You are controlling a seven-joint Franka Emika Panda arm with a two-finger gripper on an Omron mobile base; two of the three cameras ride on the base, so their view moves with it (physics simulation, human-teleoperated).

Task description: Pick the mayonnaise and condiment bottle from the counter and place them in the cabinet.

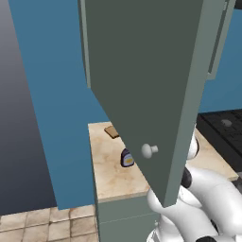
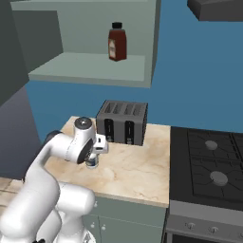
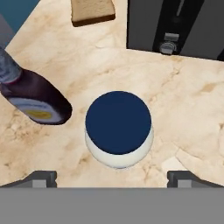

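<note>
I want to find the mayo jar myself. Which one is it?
Look at the marbled counter, in front of the black toaster. The mayonnaise stands upright there: a white jar with a round dark-blue lid, unlike the dark bottle standing beside it.

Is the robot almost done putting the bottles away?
No, both are still on the counter. A brown bottle already stands on the cabinet shelf. In the hand view, the open tool hangs right above the blue-lidded mayonnaise jar on the counter, not gripping it yet. Left to do: grab the jar and lift it and the dark bottle onto the shelf.
</note>
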